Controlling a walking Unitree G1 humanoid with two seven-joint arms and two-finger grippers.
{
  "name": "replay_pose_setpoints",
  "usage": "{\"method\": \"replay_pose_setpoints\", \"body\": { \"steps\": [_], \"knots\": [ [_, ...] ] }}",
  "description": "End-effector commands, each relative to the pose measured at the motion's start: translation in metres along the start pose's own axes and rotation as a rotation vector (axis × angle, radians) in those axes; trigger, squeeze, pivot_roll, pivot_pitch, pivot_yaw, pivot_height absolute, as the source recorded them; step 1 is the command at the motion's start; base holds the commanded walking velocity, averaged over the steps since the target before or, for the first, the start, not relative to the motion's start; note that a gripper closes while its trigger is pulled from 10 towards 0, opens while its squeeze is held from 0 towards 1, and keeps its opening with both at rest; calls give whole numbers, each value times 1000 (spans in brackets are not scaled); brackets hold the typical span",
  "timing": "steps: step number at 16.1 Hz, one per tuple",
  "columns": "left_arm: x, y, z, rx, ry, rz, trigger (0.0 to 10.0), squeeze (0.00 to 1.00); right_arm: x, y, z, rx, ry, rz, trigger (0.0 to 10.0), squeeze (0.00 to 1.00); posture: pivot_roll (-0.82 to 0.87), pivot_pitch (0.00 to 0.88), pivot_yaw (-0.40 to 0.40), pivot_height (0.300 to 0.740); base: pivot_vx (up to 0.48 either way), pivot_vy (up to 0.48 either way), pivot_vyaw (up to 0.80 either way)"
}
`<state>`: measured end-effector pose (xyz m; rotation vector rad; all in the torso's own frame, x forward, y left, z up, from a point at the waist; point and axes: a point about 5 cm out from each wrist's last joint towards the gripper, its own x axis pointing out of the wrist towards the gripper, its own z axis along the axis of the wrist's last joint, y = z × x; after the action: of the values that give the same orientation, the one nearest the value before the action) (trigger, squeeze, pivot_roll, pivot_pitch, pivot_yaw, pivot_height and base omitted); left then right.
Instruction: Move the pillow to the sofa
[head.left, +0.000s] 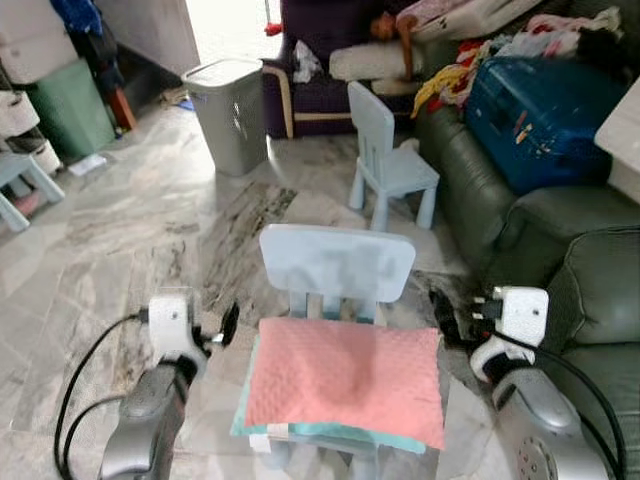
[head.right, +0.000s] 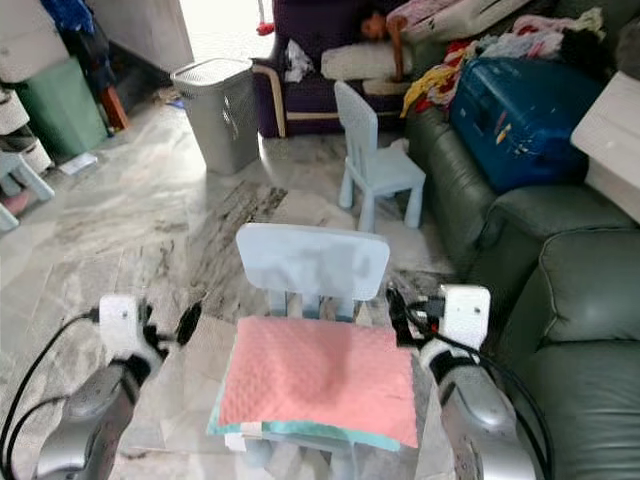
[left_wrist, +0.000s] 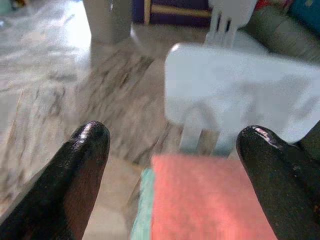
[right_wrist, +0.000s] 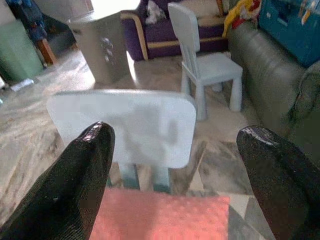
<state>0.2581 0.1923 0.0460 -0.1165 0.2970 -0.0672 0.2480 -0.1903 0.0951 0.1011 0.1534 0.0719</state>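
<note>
Left gripper (head.left: 228, 325) and right gripper (head.left: 443, 312) hover wide apart and empty, flanking the pink pillow (head.left: 345, 380), which covers the small blue chair's (head.left: 337, 265) seat on marble floor (head.left: 130, 230); green sofa (head.left: 590, 300) alongside.

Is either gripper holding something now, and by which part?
Nothing is held. The left gripper and right gripper are open, flanking the pink quilted pillow on the pale blue plastic chair.

Pink, dimpled pillow (head.left: 345, 380) edged in teal; pale blue chair (head.left: 336, 265); grey-veined marble floor (head.left: 150, 220); dark green sofa (head.left: 590, 290); blue suitcase (head.left: 545, 105).
</note>
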Motion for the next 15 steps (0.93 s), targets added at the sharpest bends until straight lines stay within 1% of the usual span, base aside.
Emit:
{"method": "replay_pose_setpoints", "body": {
  "steps": [1, 2, 4, 5, 9, 13, 15],
  "knots": [
    [-4, 4, -1, 31, 8, 5, 10000, 0, -3, 2, 4, 1, -11, 5, 10000, 0, -172, 0, 49, 740, 0, 0, 0],
    [-9, 6, -5, 39, 23, 7, 10000, 0, -5, 1, 2, 3, 1, 2, 10000, 0, -171, 0, 46, 740, 0, 0, 0],
    [-15, 7, -10, 34, 44, -24, 10000, 0, -9, 1, -1, 2, 19, 2, 10000, 0, -170, 0, 45, 740, 0, 0, 0],
    [-19, 9, -11, 47, 48, -30, 10000, 0, -12, 1, -2, 0, 27, 4, 10000, 0, -170, 9, 45, 740, 0, 0, 0],
    [-27, 11, -16, 60, 65, -50, 10000, 0, -17, -2, -3, -9, 45, 0, 10000, 0, -174, 23, 43, 740, 0, 0, 0],
    [-28, 10, -16, 62, 67, -57, 10000, 0, -17, 0, -4, -9, 51, 6, 10000, 0, -175, 23, 40, 711, 0, 0, 0],
    [-27, 9, -16, 63, 66, -62, 10000, 0, -16, 0, -3, -11, 53, 10, 10000, 0, -176, 22, 39, 687, 0, 0, 0]
  ]
}}
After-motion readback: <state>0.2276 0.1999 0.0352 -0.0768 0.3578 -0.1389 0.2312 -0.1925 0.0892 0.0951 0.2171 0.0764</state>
